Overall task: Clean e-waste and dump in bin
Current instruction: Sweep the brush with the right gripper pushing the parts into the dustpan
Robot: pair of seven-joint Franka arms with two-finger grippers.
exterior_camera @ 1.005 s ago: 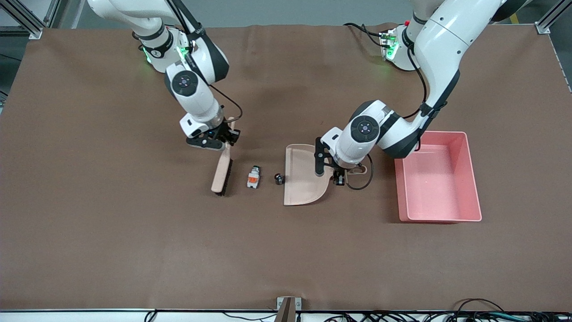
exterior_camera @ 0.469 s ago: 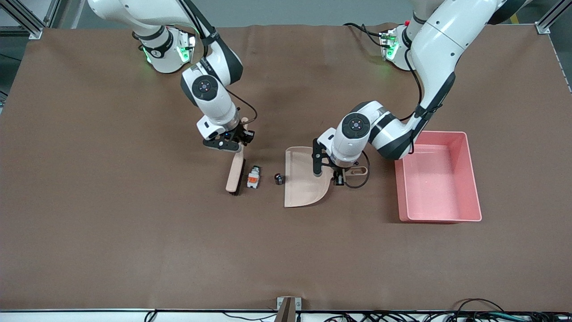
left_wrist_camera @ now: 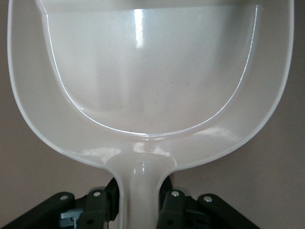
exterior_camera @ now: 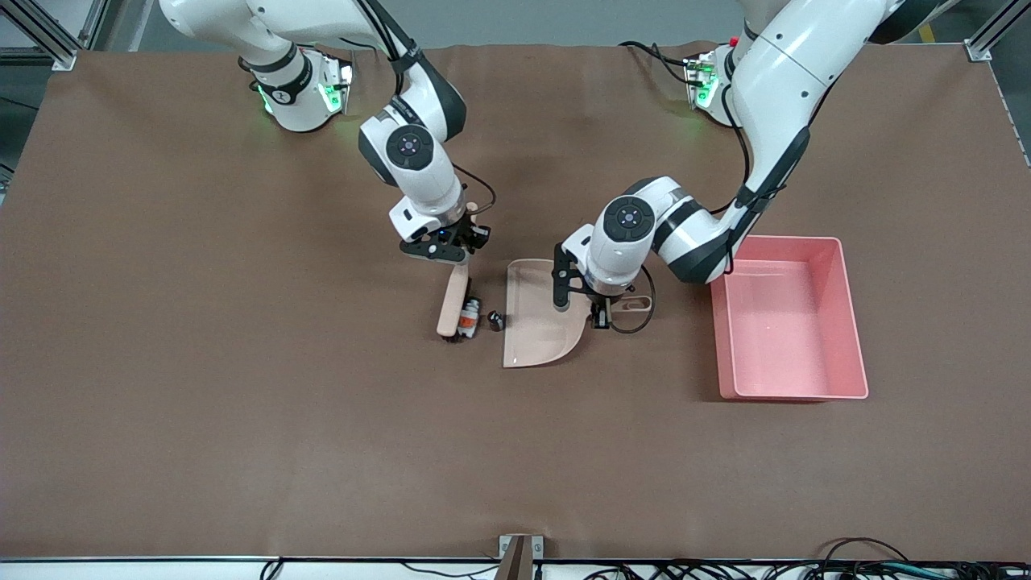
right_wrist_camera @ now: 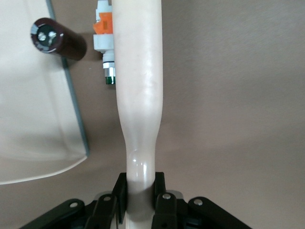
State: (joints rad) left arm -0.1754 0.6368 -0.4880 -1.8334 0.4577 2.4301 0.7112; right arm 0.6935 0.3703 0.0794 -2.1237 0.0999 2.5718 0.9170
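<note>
- While both e-waste pieces lie on the brown worktop (exterior_camera: pixel 242 419), the sweep looks barely under way: nothing sits in the pale beige plastic dustpan (exterior_camera: pixel 538 322).
- Beneath the right claw (exterior_camera: pixel 455 256), clamped on the beige black-bristled brush (exterior_camera: pixel 453 304), the white block with orange patch (exterior_camera: pixel 469 317) touches the brush.
- Just beside it, the small black cylinder (exterior_camera: pixel 495 321) sits at the dustpan's lip.
- Left claw (exterior_camera: pixel 598 312) grips the dustpan handle.
- Close by that claw, the pink rectangular plastic bin (exterior_camera: pixel 793 318) is empty; scooping and dumping remain.
- No readable writing shows.
</note>
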